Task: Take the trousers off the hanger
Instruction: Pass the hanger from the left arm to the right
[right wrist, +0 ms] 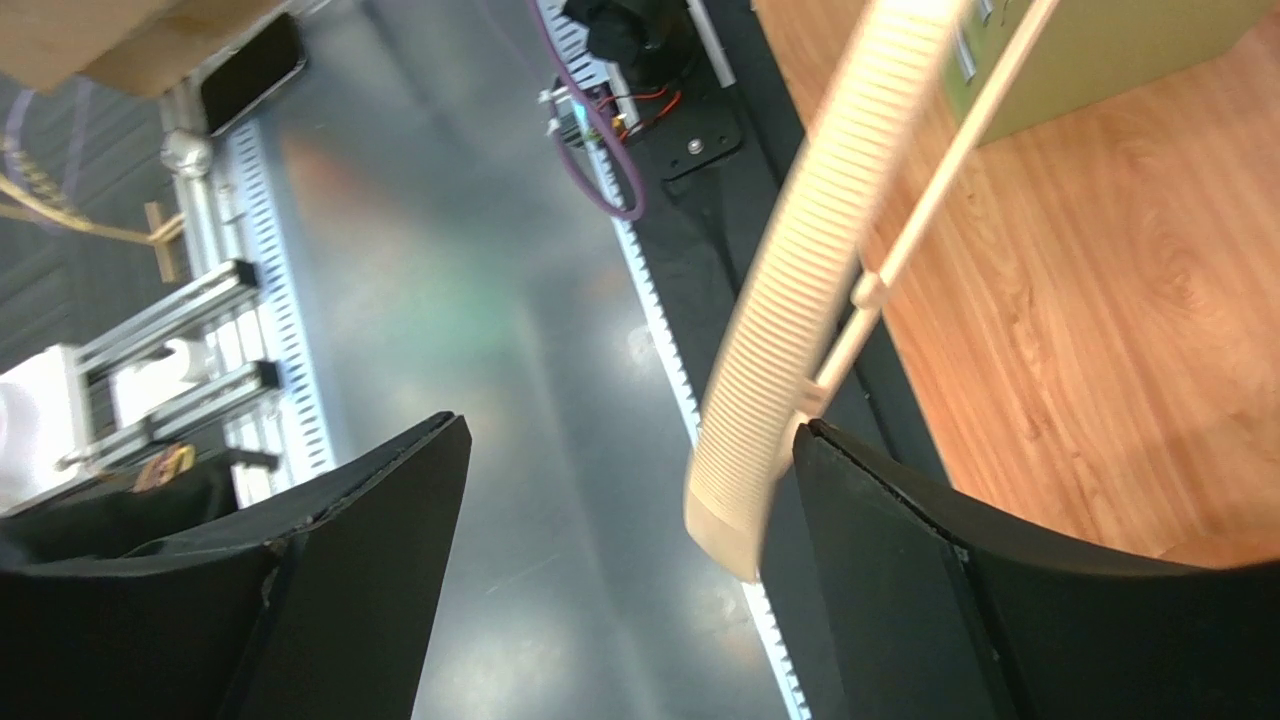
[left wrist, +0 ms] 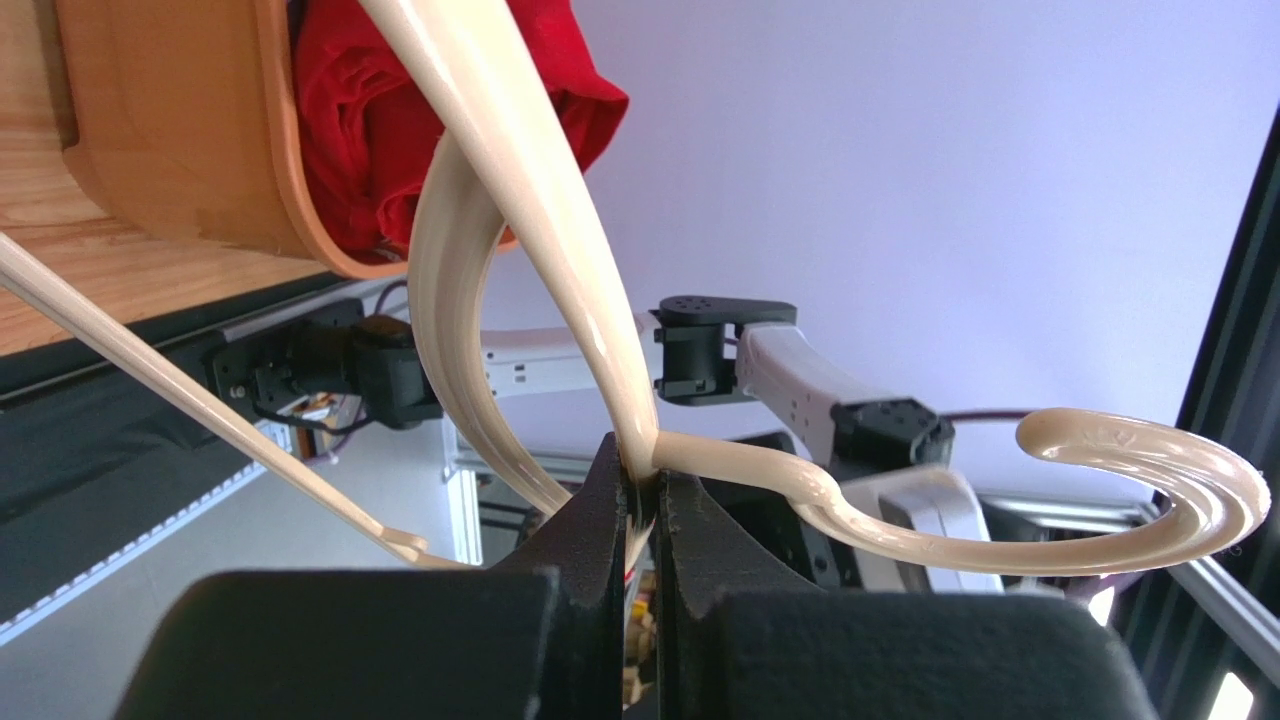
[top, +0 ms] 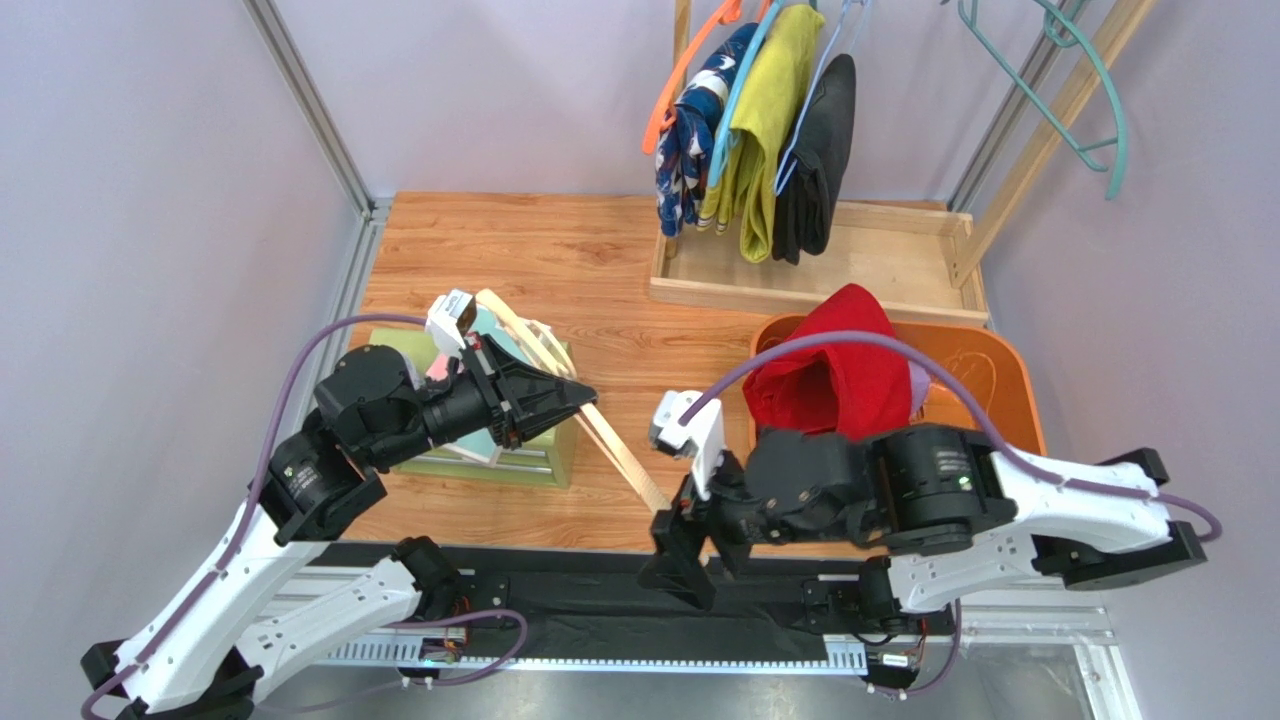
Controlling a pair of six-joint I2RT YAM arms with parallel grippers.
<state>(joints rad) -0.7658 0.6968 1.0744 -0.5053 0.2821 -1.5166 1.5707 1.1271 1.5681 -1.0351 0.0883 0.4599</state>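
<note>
Wooden tabletop [top: 496,255]. Left end effector [left wrist: 643,495] clenched on bare hanger [left wrist: 526,180] neck; right end effector [right wrist: 628,443] released, astride its tip. Basket [top: 1007,375] right holds red trousers [top: 834,368]; hanging trousers [top: 766,135] far: likely soft, light, floppy; pinch folded edge.

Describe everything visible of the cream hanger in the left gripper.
The glossy cream plastic hanger is bare, with no garment on it. It has a curved hook, ribbed shoulders and a thin lower bar. The left gripper is shut on its neck, holding it tilted; one ribbed end sits between the open fingers of the right gripper.
</note>
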